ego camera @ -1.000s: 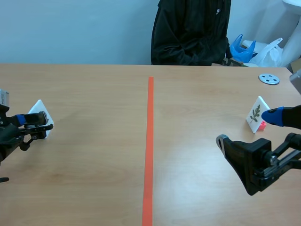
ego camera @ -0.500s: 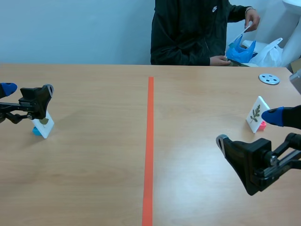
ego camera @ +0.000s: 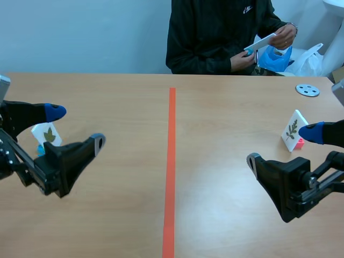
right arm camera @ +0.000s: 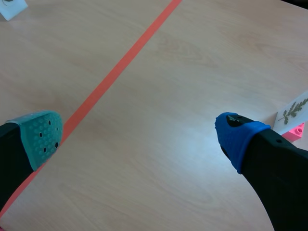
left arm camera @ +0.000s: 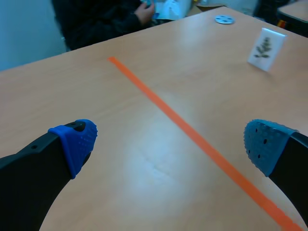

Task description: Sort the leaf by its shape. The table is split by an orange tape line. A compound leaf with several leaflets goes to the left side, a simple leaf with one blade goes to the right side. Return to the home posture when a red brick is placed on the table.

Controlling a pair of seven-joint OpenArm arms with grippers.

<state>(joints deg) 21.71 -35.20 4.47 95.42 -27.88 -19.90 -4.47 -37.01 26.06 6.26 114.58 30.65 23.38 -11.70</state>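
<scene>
A white card with a single-blade leaf picture [ego camera: 48, 135] stands on a blue base left of the orange tape line [ego camera: 171, 161]. My left gripper [ego camera: 77, 127] hangs open just right of it, holding nothing; in its wrist view the left gripper [left arm camera: 171, 144] shows bare table between its fingers. Another white card, printed with a many-leaflet sprig [ego camera: 293, 129], stands on a pink base [ego camera: 300, 143] at the right. My right gripper [ego camera: 282, 146] is open beside and in front of that sprig card [right arm camera: 293, 111].
Across the table a person holds a white card [ego camera: 262, 42] in both hands. A blue bag [ego camera: 277, 57] and a white plastic bag [ego camera: 310, 58] lie at the far right, with a grey disc [ego camera: 307, 90] near them.
My left gripper opened, let go of the left card, lifted and swung back to the card's right. The person took a card out of the blue bag. The right arm stayed put.
</scene>
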